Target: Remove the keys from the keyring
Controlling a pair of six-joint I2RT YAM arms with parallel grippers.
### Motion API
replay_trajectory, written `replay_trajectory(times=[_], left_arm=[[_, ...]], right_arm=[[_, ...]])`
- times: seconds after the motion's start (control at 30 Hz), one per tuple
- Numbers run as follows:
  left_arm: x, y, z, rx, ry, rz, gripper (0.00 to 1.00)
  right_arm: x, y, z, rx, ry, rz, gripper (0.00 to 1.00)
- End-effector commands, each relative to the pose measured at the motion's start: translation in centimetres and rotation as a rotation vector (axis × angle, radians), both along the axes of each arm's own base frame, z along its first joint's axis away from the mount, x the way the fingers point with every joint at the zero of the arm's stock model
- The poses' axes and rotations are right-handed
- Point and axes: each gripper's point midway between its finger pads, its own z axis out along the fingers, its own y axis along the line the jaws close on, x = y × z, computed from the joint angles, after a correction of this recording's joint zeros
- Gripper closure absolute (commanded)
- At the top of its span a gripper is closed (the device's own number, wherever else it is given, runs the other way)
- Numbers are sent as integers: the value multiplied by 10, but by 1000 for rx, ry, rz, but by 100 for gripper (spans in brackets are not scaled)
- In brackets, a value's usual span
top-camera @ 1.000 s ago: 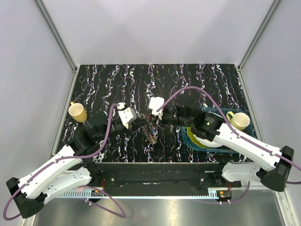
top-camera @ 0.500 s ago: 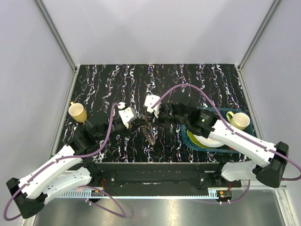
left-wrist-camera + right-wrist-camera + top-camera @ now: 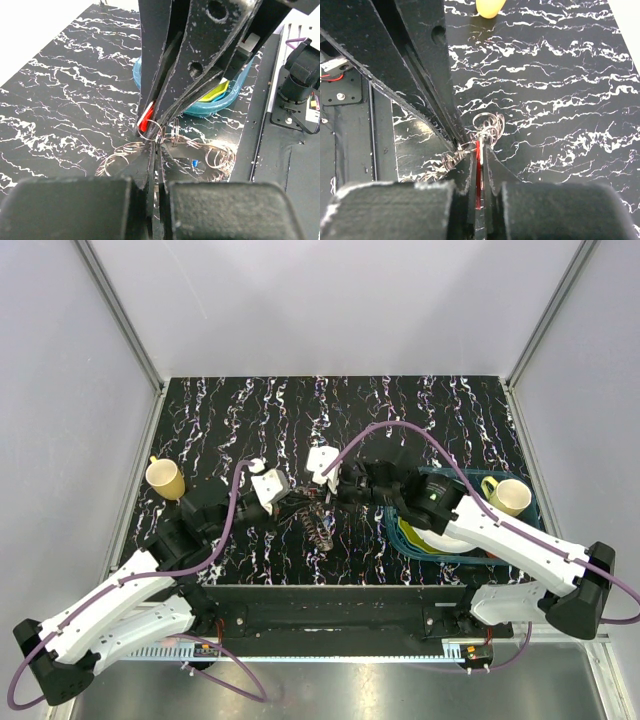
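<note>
The keyring (image 3: 318, 526), a tangle of thin silvery wire loops, hangs between my two grippers high above the black marbled table. My left gripper (image 3: 294, 503) is shut on one of its loops, as the left wrist view shows at the left gripper (image 3: 154, 146). My right gripper (image 3: 323, 497) meets it tip to tip and is shut on the red key (image 3: 478, 172), which stands on edge between its fingers (image 3: 492, 165). From the left wrist the red key (image 3: 146, 118) shows in the right gripper's tips. A blue key (image 3: 193, 163) hangs low among the keyring loops (image 3: 216, 156).
A yellow cup (image 3: 165, 479) stands at the left edge of the table. At the right a teal tray (image 3: 531, 516) holds stacked plates and a second yellow cup (image 3: 507, 497). The table's front edge and the arm bases lie on the near side of the grippers.
My right gripper has closed down on the red key. The left arm has held still with the keyring.
</note>
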Motion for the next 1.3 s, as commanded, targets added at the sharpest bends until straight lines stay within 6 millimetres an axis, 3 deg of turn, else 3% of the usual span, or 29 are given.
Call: replay_trajectory(times=[0.0, 0.03, 0.07, 0.13, 0.33, 0.5, 0.63, 0.77, 0.97, 1.0, 1.07, 1.1, 1.27], left_arm=[[-11, -13, 35, -108, -87, -89, 100], [-11, -14, 34, -105, -83, -91, 100], [-11, -14, 34, -107, -83, -92, 100], [-12, -14, 36, -110, -86, -92, 100], [-13, -12, 35, -110, -86, -92, 100], [-14, -12, 34, -108, -85, -97, 100], [-14, -12, 34, -107, -84, -97, 100], [-14, -12, 35, -110, -87, -97, 100], [-14, -11, 33, -105, -85, -95, 100], [-14, -11, 33, -104, -84, -95, 100], [-14, -12, 33, -104, -83, -98, 100], [-14, -12, 33, -104, -83, -98, 100], [-14, -14, 36, -110, -83, -104, 100]], right_arm=[[-13, 16, 41, 127, -69, 77, 99], [-13, 16, 41, 127, -68, 80, 97], [-13, 16, 42, 128, -71, 79, 82], [-12, 15, 40, 123, -76, 75, 70], [-12, 10, 38, 108, -107, 80, 72], [-11, 4, 35, 77, -146, 83, 62], [-14, -2, 34, 50, -167, 97, 61], [-17, -4, 32, 33, -164, 117, 73], [-16, -5, 31, 20, -167, 112, 64], [-16, -5, 31, 18, -169, 113, 67], [-15, -3, 31, 17, -167, 112, 87], [-14, -2, 30, 12, -161, 110, 92], [-8, 7, 36, 31, -134, 93, 98]])
